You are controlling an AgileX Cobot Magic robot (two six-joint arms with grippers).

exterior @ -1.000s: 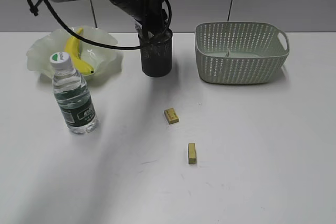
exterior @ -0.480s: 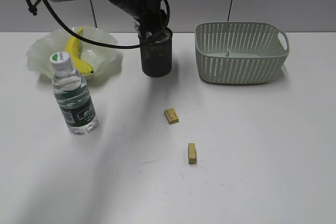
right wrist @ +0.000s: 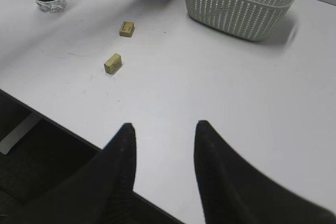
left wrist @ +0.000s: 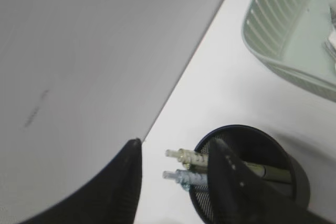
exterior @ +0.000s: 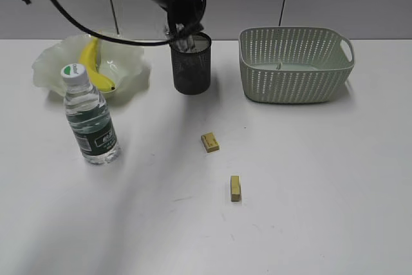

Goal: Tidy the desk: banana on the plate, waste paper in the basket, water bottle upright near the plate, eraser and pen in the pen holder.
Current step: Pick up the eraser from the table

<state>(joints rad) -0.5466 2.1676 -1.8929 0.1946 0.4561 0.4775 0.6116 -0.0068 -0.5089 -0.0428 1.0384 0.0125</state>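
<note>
My left gripper (exterior: 184, 31) (left wrist: 176, 142) hangs open just above the black mesh pen holder (exterior: 191, 66) (left wrist: 247, 128). Two pens (left wrist: 185, 157) stand in the holder, their ends poking out between my fingers, untouched. Two yellow erasers (exterior: 210, 142) (exterior: 235, 188) lie on the desk (exterior: 322, 178); the right wrist view shows them too (right wrist: 126, 29) (right wrist: 113, 63). The banana (exterior: 93, 64) rests in the pale-green plate (exterior: 51, 69). The water bottle (exterior: 90, 117) stands upright in front of the plate. A whitish scrap (left wrist: 332, 35) lies in the basket (exterior: 296, 64). My right gripper (right wrist: 165, 124) is open and empty over the desk's front edge.
The basket (right wrist: 239, 1) stands at the back right, a hand's width from the pen holder. A grey wall (left wrist: 79, 51) runs close behind the holder. The desk's near edge (right wrist: 63, 129) drops off under the right gripper.
My left gripper has opened and risen out of the pen holder, leaving the pens inside. The right gripper and the other things have not moved.
</note>
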